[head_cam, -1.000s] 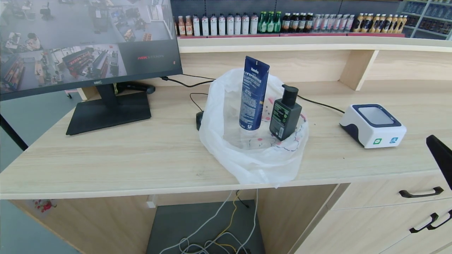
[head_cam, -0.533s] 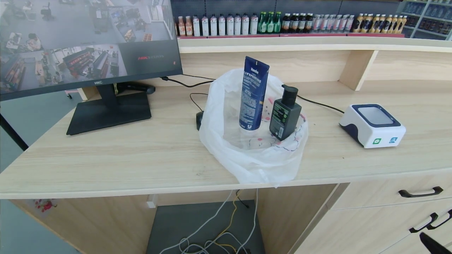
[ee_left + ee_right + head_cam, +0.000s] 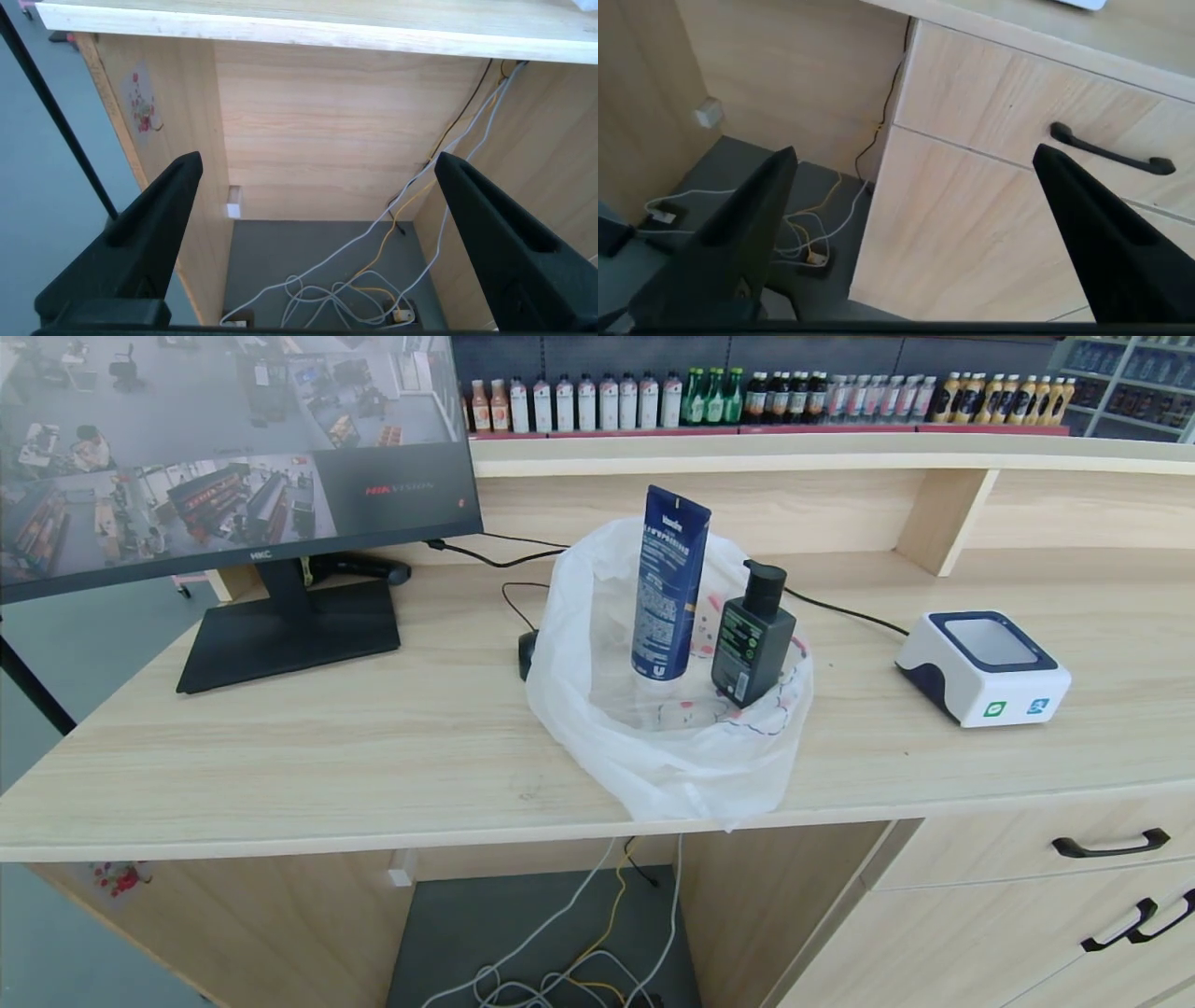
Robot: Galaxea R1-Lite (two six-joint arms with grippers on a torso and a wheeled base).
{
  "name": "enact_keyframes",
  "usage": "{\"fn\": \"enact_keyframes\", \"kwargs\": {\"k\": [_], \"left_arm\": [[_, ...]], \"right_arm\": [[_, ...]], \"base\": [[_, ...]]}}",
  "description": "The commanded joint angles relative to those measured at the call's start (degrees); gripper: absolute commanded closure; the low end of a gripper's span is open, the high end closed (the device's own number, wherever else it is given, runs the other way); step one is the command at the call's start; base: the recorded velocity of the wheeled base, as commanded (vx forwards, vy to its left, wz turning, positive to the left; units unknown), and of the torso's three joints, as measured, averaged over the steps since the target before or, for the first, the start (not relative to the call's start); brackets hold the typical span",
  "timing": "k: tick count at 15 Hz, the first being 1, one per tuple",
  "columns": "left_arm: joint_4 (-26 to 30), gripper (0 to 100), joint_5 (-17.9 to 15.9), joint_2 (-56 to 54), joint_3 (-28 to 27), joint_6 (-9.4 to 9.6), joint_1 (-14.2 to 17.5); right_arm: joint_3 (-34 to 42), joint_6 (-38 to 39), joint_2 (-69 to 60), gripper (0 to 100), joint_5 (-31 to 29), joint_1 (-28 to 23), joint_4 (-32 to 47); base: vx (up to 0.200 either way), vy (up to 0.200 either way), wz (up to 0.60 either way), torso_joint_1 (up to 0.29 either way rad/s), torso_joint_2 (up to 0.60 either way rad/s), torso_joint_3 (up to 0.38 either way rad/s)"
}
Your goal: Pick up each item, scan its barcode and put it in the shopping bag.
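Note:
A white plastic shopping bag (image 3: 653,747) lies spread open on the wooden counter (image 3: 373,747). Inside it stand a tall blue tube (image 3: 669,583) and a dark green pump bottle (image 3: 752,639), both upright. The white and navy barcode scanner (image 3: 983,666) sits to the right of the bag. My left gripper (image 3: 318,187) hangs below the counter edge, open, with nothing between its fingers. My right gripper (image 3: 915,177) is also low, in front of the drawer fronts (image 3: 1046,205), open and holding nothing.
A monitor (image 3: 224,448) on a black stand occupies the counter's left back. Cables (image 3: 579,943) trail on the floor under the counter. Drawers with black handles (image 3: 1111,847) sit at the lower right. A raised shelf with bottles (image 3: 747,397) runs behind.
My right arm has dropped from the right edge of the head view, down past the drawers and out of it. The bag and items have not moved.

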Motion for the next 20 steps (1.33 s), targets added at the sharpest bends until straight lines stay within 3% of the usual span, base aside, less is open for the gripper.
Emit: {"fn": "enact_keyframes", "kwargs": {"k": [1, 4, 9, 13, 16, 20], "left_arm": [[0.0, 0, 0.0, 0.0, 0.0, -0.06, 0.0], [0.0, 0, 0.0, 0.0, 0.0, -0.06, 0.0], [0.0, 0, 0.0, 0.0, 0.0, -0.06, 0.0], [0.0, 0, 0.0, 0.0, 0.0, -0.06, 0.0], [0.0, 0, 0.0, 0.0, 0.0, -0.15, 0.1], [0.0, 0, 0.0, 0.0, 0.0, 0.2, 0.0]], "right_arm": [[0.4, 0.6, 0.6, 0, 0.3, -1.1, 1.1], [0.4, 4.6, 2.9, 0, 0.5, -10.0, 1.1], [0.3, 5.7, -4.0, 0, 2.0, -14.9, 1.2], [1.1, 6.3, -7.4, 0, -2.2, -12.7, -0.7], [1.2, 6.8, -7.3, 0, -1.9, -12.7, -0.3], [1.1, 13.3, -7.3, 0, -2.2, -12.7, 2.4]], "base": [[0.0, 0.0, 0.0, 0.0, 0.0, 0.0], [0.0, 0.0, 0.0, 0.0, 0.0, 0.0], [0.0, 0.0, 0.0, 0.0, 0.0, 0.0], [0.0, 0.0, 0.0, 0.0, 0.0, 0.0], [0.0, 0.0, 0.0, 0.0, 0.0, 0.0], [0.0, 0.0, 0.0, 0.0, 0.0, 0.0]]}}
